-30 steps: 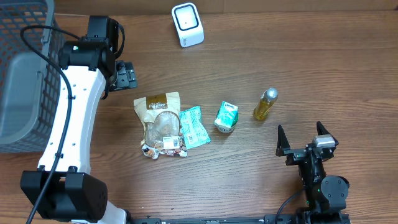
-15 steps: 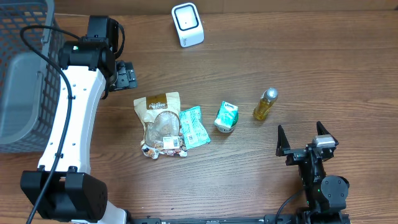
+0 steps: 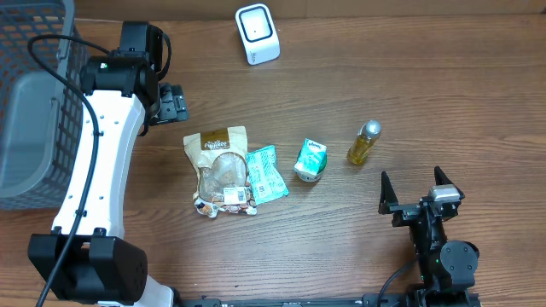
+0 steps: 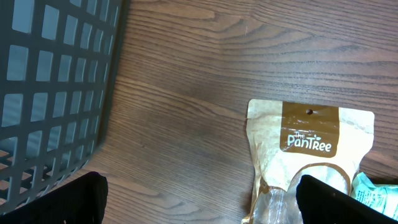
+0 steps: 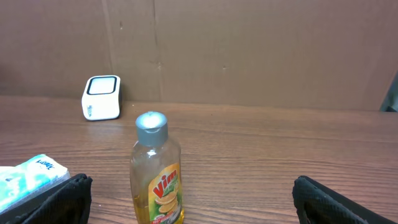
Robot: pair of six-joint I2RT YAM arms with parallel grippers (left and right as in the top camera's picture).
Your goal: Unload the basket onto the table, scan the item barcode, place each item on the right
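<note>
Overhead view of a wood table (image 3: pixel 341 247) w/ two robot arms.

The left arm (image 3: pixel 102 162), white w/ black joints, reaches up the left side beside a dark mesh basket (image 3: pixel 34 111). The left jaws are wide open, empty, hanging over bare wood just above the items and touching nothing. In the wrist view the two finger ends sit at the btm corners, w/ the basket wall (image 4: pixel 50 93) at left.

The right arm (image 3: pixel 439 247) sits at btm right. The right jaws are also spread wide, holding nothing, pointing up the table toward the bottle.

Four items lie in a rough row across the ctr, none picked up:
- Brown snack pouch (image 3: pixel 222 166), marked "PanTree" in the left wrist view (image 4: pixel 311 149), lying flat.
- Green packet (image 3: pixel 267 173), flat, touching the pouch's right edge; only a corner shows in the left wrist view (image 4: pixel 373 194).
- Small green-and-white carton (image 3: pixel 311 159), just right of the packet, apart from it; its edge shows at far left in the right wrist view (image 5: pixel 31 174).
- Yellow bottle (image 3: pixel 364 142) w/ silver cap and "Vim" label (image 5: pixel 157 180), standing upright, nearest the right jaws.

A white barcode scanner (image 3: pixel 257 32) stands at the top edge, well apart from all items; in the right wrist view it sits far back at left (image 5: pixel 101 97), w/ a brown cardboard wall behind.
</note>
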